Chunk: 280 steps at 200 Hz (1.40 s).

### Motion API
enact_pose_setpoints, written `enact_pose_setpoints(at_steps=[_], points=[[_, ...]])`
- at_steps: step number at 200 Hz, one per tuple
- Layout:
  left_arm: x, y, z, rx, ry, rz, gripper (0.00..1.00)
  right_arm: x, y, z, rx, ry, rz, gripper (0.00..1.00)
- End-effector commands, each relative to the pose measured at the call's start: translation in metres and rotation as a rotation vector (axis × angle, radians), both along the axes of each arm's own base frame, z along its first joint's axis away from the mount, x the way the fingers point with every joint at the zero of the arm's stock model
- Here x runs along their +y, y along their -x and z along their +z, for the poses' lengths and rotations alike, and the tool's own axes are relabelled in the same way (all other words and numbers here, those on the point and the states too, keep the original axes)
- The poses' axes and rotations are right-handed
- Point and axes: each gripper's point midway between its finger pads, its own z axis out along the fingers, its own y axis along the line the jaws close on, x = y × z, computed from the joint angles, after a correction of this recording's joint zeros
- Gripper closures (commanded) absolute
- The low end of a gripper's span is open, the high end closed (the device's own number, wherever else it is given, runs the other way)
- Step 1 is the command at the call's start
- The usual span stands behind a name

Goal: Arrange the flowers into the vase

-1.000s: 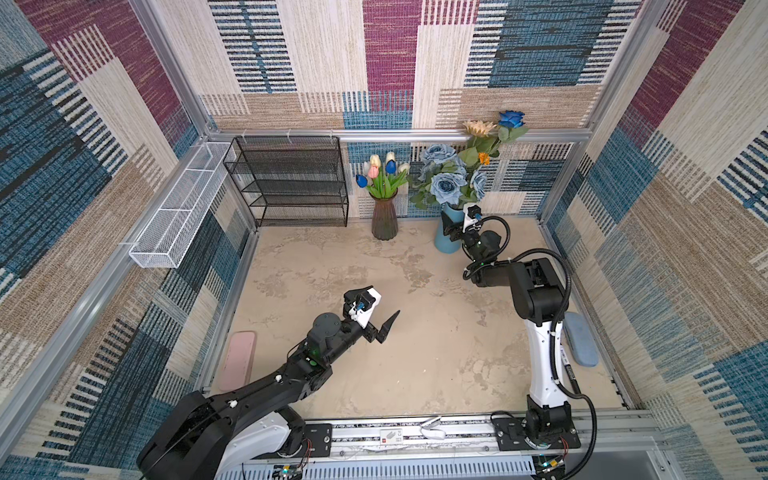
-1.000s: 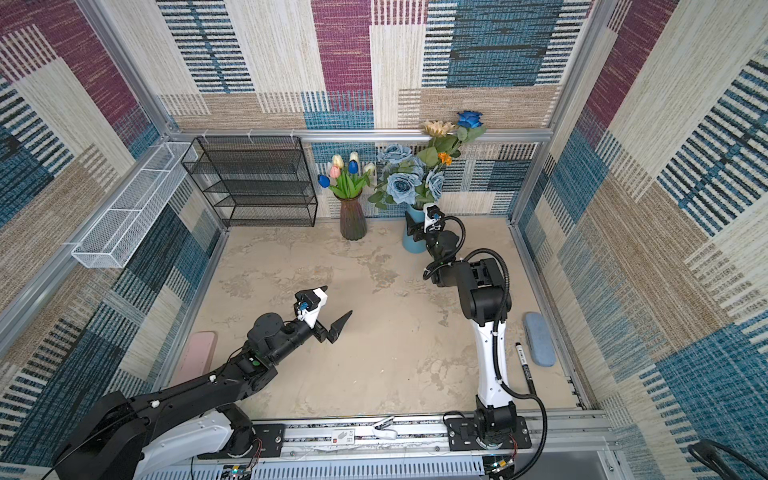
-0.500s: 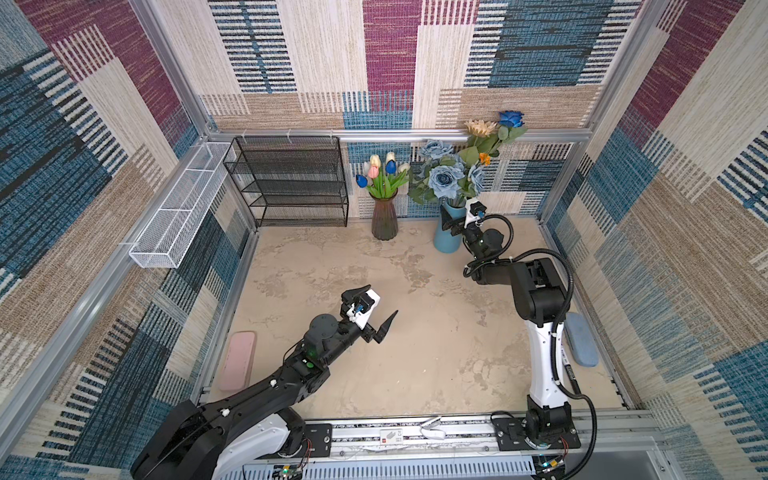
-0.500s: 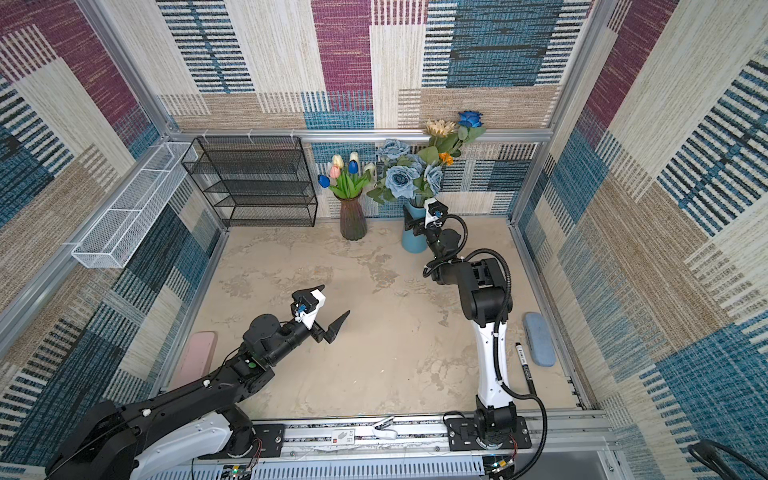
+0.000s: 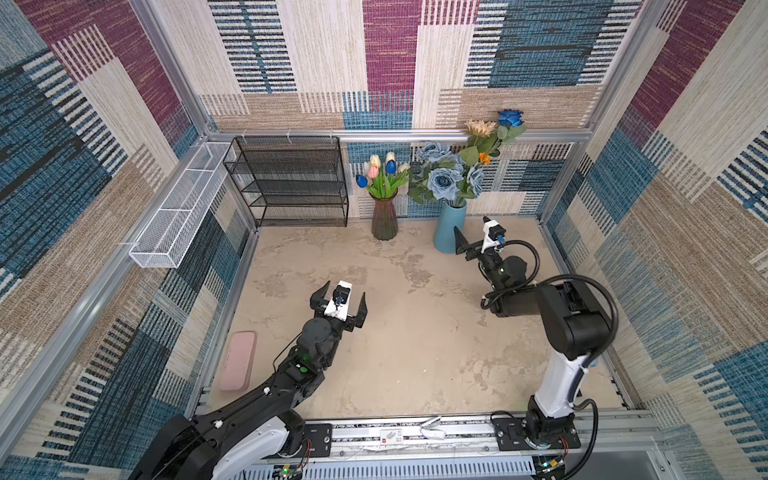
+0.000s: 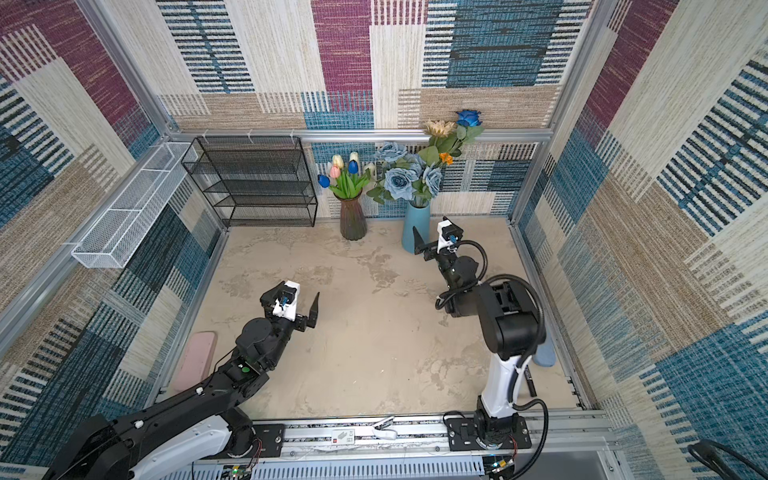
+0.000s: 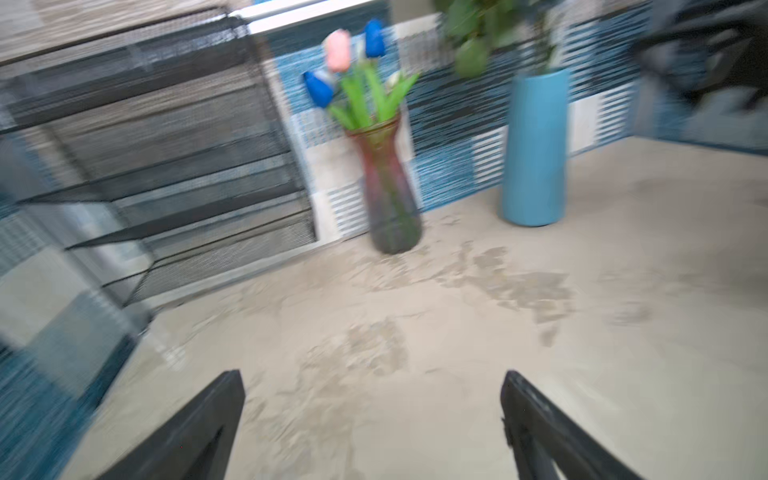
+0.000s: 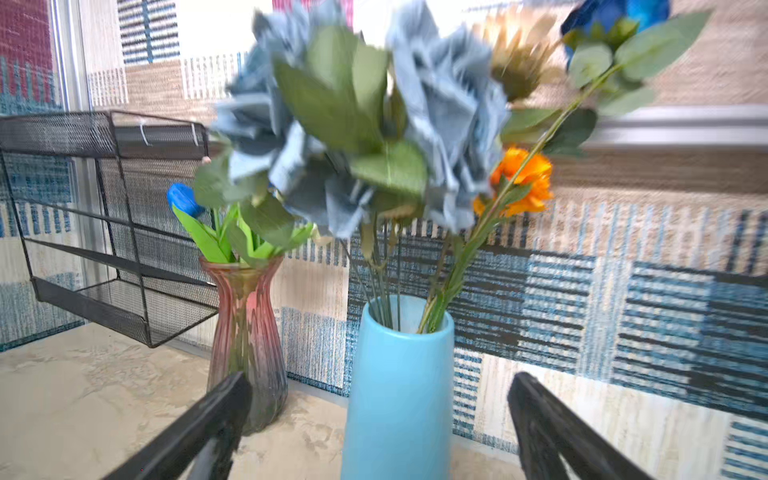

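Right wrist view, Kim: blue vase dead ahead, right jaws near it, spread wide with nothing between them
What's in it, Ravi?
Dusty-blue roses, a small orange flower, a cream sunflower and a bright blue rose on the tallest stem, all stems down inside the mouth
And the left side?
Left jaws open and empty over the bare counter, well apart from both vases. Tulips stand in the ribbed glass vase just beside the blue one, near the black wire rack
Any loose flowers on the counter?
None I can spot; looks about done to me
If one needs a nudge?
I'd pinch the bare green stem between rim and leaves. They look light, thin and springy, with soft fabric heads that would crush, and that tall vase could tip if a stem drags sideways
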Motion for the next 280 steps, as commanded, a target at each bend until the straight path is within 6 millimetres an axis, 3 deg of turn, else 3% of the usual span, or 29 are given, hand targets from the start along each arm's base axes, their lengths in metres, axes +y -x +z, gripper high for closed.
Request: enact_pose_setpoints(at_steps=[1, 31, 60, 89, 102, 139, 177, 198, 213, 228, 248, 280], points=[[0.067, 0.003, -0.004, -0.018, -0.011, 0.378, 0.01, -0.006, 0.024, 0.012, 0.071, -0.007, -0.044, 0.00], [0.097, 0.005, -0.031, 0.024, 0.044, 0.460, 0.01, -0.027, 0.071, -0.001, 0.178, -0.071, -0.140, 0.00], [0.120, -0.005, -0.063, 0.118, 0.083, 0.479, 0.01, -0.077, 0.105, -0.035, 0.303, -0.113, -0.387, 0.00], [0.124, -0.018, -0.063, 0.086, 0.074, 0.440, 0.01, -0.101, 0.147, -0.059, 0.266, -0.041, -0.487, 0.00], [0.125, -0.024, -0.063, 0.081, 0.078, 0.420, 0.01, -0.110, 0.157, -0.070, 0.269, -0.042, -0.523, 0.00], [0.127, -0.038, -0.077, 0.037, 0.107, 0.371, 0.01, -0.121, 0.157, -0.084, 0.255, -0.040, -0.517, 0.00], [0.111, -0.044, -0.092, 0.070, 0.080, 0.264, 0.01, -0.110, 0.147, -0.091, 0.220, -0.021, -0.444, 0.00], [0.108, -0.051, -0.090, 0.043, 0.058, 0.253, 0.01, -0.101, 0.128, -0.102, 0.261, 0.037, -0.403, 0.00], [0.109, -0.054, -0.095, 0.091, 0.063, 0.255, 0.01, -0.099, 0.118, -0.112, 0.291, 0.048, -0.362, 0.00], [0.114, -0.063, -0.097, 0.121, 0.077, 0.259, 0.01, -0.114, 0.110, -0.123, 0.343, -0.014, -0.367, 0.00], [0.120, -0.084, -0.112, 0.290, 0.143, 0.216, 0.01, -0.119, 0.093, -0.133, 0.417, -0.026, -0.341, 0.00], [0.125, -0.090, -0.114, 0.334, 0.223, 0.160, 0.01, -0.118, 0.093, -0.133, 0.411, -0.022, -0.338, 0.00]])
